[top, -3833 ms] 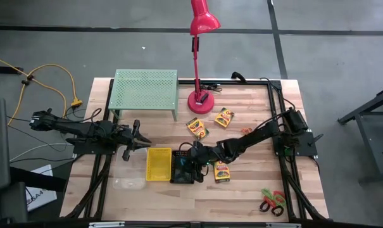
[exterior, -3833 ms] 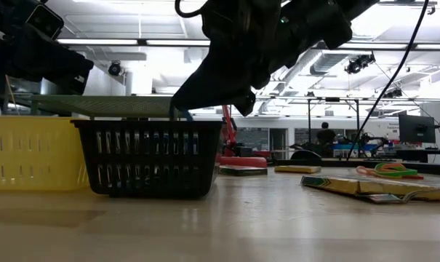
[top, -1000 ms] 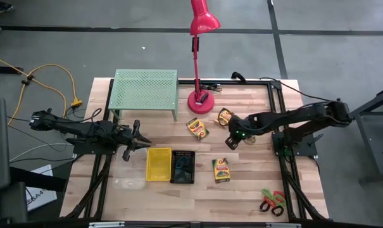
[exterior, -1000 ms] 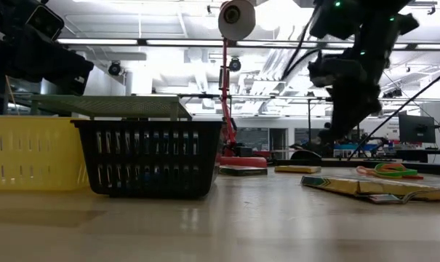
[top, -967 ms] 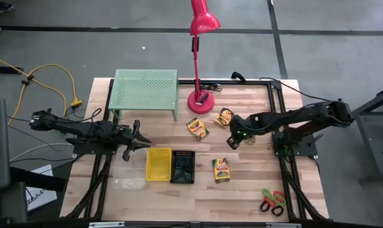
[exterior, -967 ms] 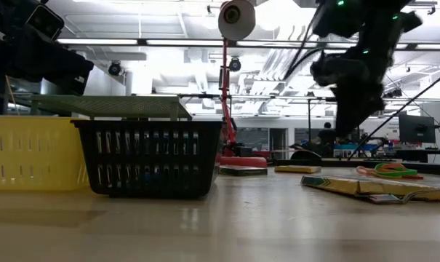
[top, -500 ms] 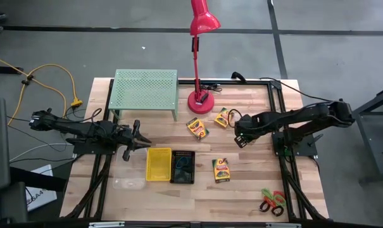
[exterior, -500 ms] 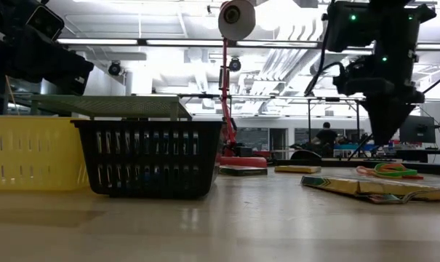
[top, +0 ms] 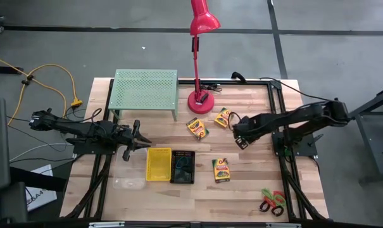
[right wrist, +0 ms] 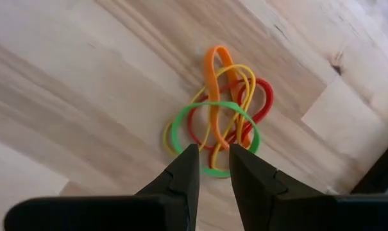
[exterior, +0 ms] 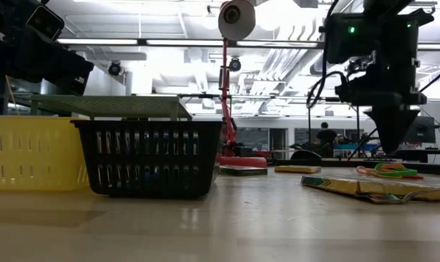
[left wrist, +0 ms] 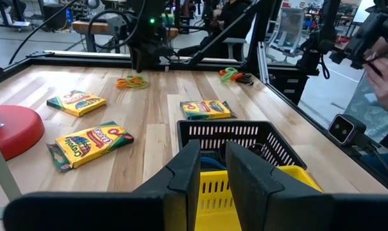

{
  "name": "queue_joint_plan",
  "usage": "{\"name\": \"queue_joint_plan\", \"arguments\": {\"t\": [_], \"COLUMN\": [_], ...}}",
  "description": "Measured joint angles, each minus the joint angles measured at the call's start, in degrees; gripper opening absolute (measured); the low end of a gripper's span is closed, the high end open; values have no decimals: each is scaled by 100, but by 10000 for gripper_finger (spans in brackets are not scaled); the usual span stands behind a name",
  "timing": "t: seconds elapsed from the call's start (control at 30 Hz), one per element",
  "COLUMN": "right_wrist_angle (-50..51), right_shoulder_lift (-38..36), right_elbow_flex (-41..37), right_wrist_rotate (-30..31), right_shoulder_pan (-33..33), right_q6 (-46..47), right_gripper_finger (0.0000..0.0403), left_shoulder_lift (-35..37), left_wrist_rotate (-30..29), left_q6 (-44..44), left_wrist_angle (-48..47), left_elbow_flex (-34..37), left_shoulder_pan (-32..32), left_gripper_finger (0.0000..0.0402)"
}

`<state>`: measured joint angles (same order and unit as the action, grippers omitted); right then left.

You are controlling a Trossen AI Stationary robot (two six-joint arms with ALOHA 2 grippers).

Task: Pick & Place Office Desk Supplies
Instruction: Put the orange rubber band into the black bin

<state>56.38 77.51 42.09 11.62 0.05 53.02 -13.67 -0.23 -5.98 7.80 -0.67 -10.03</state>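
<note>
- Coloured loops [right wrist: 216,131], a tangle of orange, yellow, red and green bands, lie flat on the bare wood directly beneath the right gripper [right wrist: 213,168], just ahead of its fingertips in the right wrist view.
- The tangle's longer axis runs away from the fingertips, the orange loop stretching farthest; the green loop lies nearest.
- The right gripper [top: 239,138] is far the nearer claw: it hangs over the loops, beside the crayon box [top: 223,118] close to the red desk lamp [top: 200,101].
- Its fingers stand a narrow gap apart, pinching nothing and not clearly touching the bands.
- Judged from this pose, the coming move is a short drop onto the green loop, then a pinch.
- The left gripper [left wrist: 210,168] waits well apart, just short of the yellow bin [left wrist: 258,187], fingers slightly parted and empty.
</note>
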Motion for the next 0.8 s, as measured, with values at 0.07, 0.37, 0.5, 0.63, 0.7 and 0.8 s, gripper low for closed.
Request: {"name": "queue_joint_plan", "arguments": {"t": [0.07, 0.37, 0.5, 0.63, 0.7, 0.8], "right_wrist_angle": [-2, -47, -138, -218, -273, -272], "right_shoulder_lift": [128, 441, 440, 442, 442, 442], "right_elbow_flex": [0, 0, 0, 0, 0, 0], "right_wrist_rotate": [22, 170, 197, 194, 197, 196], "right_shoulder_pan": [-3, -7, -7, -7, -7, -7], "right_q6": [-58, -225, -321, -529, -650, -773], "right_gripper_finger": [74, 74, 74, 74, 74, 74], "left_shoulder_lift": [0, 0, 0, 0, 0, 0], "left_wrist_rotate": [0, 0, 0, 0, 0, 0], "left_q6": [0, -2, -1, -1, 0, -1], "left_wrist_angle": [1, -1, -1, 1, -1, -1], "left_elbow_flex": [0, 0, 0, 0, 0, 0], "left_shoulder_pan": [-1, 1, 1, -1, -1, 1], "left_gripper_finger": [71, 71, 71, 71, 71, 71]}}
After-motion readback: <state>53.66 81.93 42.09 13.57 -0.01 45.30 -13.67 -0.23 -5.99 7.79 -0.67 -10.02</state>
